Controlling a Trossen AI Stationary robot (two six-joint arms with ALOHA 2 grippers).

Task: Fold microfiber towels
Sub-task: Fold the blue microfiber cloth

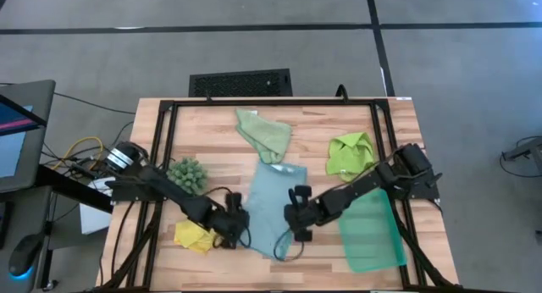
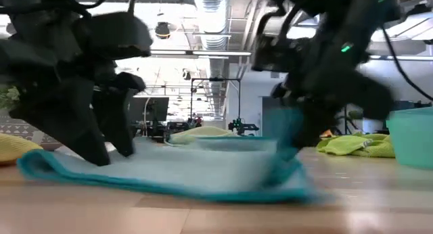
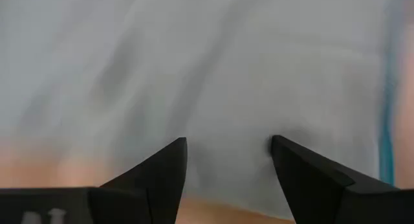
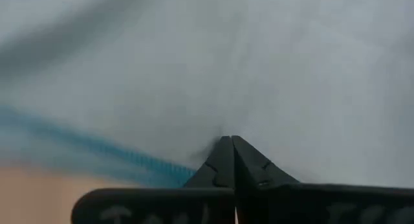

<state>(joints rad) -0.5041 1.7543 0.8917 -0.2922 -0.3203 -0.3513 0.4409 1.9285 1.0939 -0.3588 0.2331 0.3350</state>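
A light blue towel lies spread on the wooden table's middle, its far end close to the sage green towel. My left gripper stands open at its left edge, fingers pointing down over the cloth. My right gripper is shut at the towel's right edge. A yellow towel lies crumpled by my left arm. A lime green towel lies crumpled at the far right. My left gripper's open fingertips stand on or just above the towel's left part, coming from above; I cannot tell whether they touch it. My right gripper pinches cloth close to the towel's teal-hemmed right edge between its fingertips, slanting down from the right. There the cloth rises off the table; the rest lies flat.
A teal plastic tray lies under my right arm at the near right. A dark-green spiky clump sits beside my left arm. A black frame runs round the table's far and side edges.
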